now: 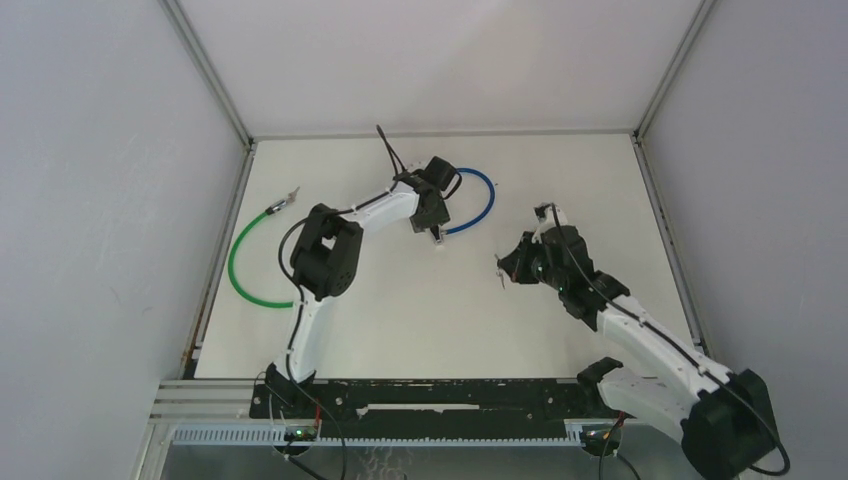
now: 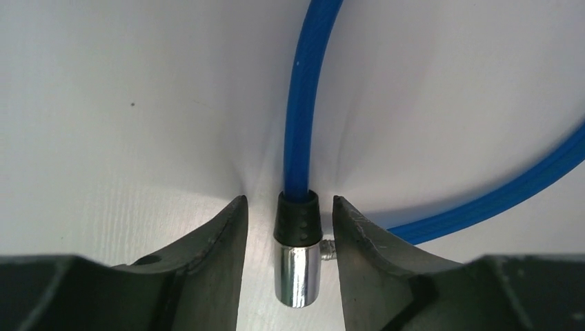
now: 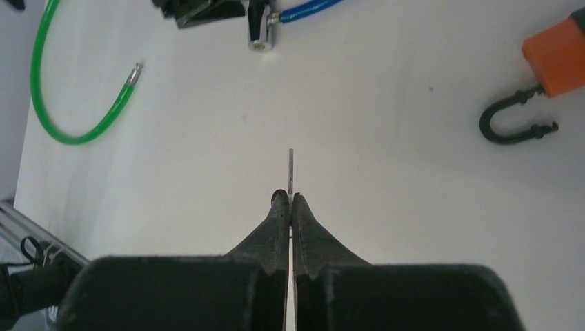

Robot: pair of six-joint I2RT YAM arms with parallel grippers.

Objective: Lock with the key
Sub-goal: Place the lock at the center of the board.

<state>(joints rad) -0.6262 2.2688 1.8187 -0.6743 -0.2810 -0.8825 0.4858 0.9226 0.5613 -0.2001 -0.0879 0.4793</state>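
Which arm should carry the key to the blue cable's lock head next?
Right. The right gripper is shut on the key, its blade sticking out ahead. The left gripper only straddles the lock head on the table, jaws open, and holds no key.

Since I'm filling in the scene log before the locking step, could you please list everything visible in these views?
blue cable: one, blue with a black collar and chrome end, far centre of the table, its end between the left fingers
green cable: one, green with a metal tip, curved on the table's left side
padlock: one, orange body with a dark U-shaped shackle, at the right edge of the right wrist view
key: one, thin bare metal, sticking out of the right gripper
table: one, white, under everything
left gripper: one, black, open, astride the blue cable's end
right gripper: one, black, shut on the key
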